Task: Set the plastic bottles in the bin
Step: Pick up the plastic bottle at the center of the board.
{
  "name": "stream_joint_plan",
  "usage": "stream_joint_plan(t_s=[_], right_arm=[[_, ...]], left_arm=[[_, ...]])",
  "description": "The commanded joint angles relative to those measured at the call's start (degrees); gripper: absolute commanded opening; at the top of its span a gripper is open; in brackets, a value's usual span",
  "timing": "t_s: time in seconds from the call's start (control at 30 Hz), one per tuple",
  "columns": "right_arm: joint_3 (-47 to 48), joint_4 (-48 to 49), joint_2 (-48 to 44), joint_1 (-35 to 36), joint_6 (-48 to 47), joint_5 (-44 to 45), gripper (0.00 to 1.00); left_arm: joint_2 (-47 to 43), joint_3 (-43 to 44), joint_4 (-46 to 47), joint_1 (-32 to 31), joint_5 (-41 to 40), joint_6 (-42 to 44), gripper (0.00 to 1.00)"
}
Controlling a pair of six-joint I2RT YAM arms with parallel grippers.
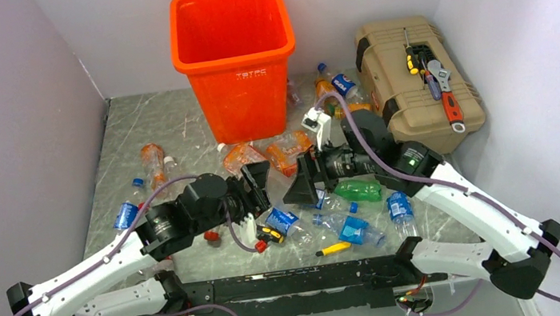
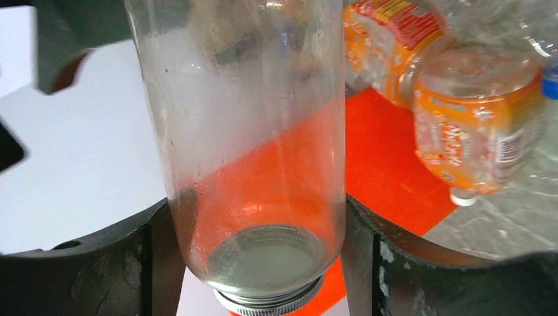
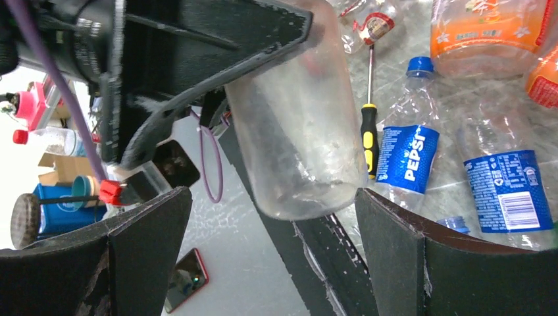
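My left gripper (image 2: 253,266) is shut on a clear frosted bottle (image 2: 250,145) with a silver screw cap, gripped near the cap. In the top view it (image 1: 257,180) is held above the table in front of the orange bin (image 1: 236,58). My right gripper (image 3: 270,240) is open and faces it (image 1: 301,178). The bottle's base (image 3: 296,151) reaches between my right fingertips and touches neither. Several plastic bottles lie on the table: orange ones (image 2: 474,125), a green one (image 1: 357,190), and blue-labelled ones (image 3: 405,158).
A tan toolbox (image 1: 413,85) with tools on its lid stands at the right of the bin. Yellow-handled screwdrivers (image 3: 370,131) lie among the bottles (image 1: 335,248). Grey walls close in the table at the left, back and right.
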Motion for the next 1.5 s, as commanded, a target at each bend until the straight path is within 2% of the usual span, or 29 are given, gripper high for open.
stream_joint_plan(t_s=[0.0, 0.3, 0.53, 0.73, 0.83, 0.93, 1.07, 1.1, 1.17, 1.2, 1.23, 1.33, 1.47], right_arm=[[0.3, 3.8, 2.2, 0.1, -0.9, -3.4, 1.00], [-0.4, 4.9, 7.2, 0.1, -4.5, -0.9, 0.98], [-2.0, 6.6, 8.5, 0.2, -7.1, -3.0, 0.88], [-2.2, 7.0, 9.8, 2.3, -8.9, -7.0, 0.99], [-2.6, 7.0, 10.2, 3.6, -9.0, -6.4, 0.99], [-3.6, 8.0, 10.1, 3.7, -8.2, -5.8, 0.88], [-3.7, 8.6, 9.7, 3.6, -7.7, -6.2, 0.59], [-3.6, 8.6, 9.3, 3.7, -7.6, -5.7, 0.54], [-3.5, 8.6, 8.0, 3.5, -7.7, -3.6, 0.49], [-3.5, 8.6, 6.9, 3.5, -7.6, -1.0, 0.47], [-3.8, 9.0, 5.3, 3.3, -7.7, 1.1, 0.46], [-7.7, 14.6, -2.7, 2.8, -7.8, 8.7, 0.45], [-17.0, 26.0, -15.0, 2.8, -8.4, 17.6, 0.46]], left_arm=[[-1.3, 3.7, 0.5, -1.2, -1.0, 6.1, 0.00], [-1.3, 5.3, -0.3, -1.6, 0.7, 6.0, 0.00], [-1.0, 5.5, 1.1, -1.6, 2.6, 4.1, 0.00], [-1.5, 5.0, 3.0, -1.6, 5.3, 1.2, 0.00], [-1.5, 4.9, 3.4, -1.6, 6.3, 0.0, 0.00], [-1.4, 4.6, 3.2, -1.6, 6.3, 0.1, 0.00], [-1.7, 3.6, 3.8, -1.6, 6.1, -0.3, 0.02], [-2.0, 3.3, 4.3, -1.6, 6.1, -0.8, 0.12], [-2.4, 3.2, 5.5, -1.5, 5.8, -3.6, 0.43], [-2.4, 3.5, 6.0, -1.5, 5.0, -6.1, 0.85], [-2.2, 3.8, 6.4, -1.5, 3.8, -8.9, 0.98], [-2.4, 5.3, 6.6, -1.5, 0.6, -19.3, 0.99], [-3.2, 7.6, 9.0, -1.5, -2.5, -42.6, 0.99]])
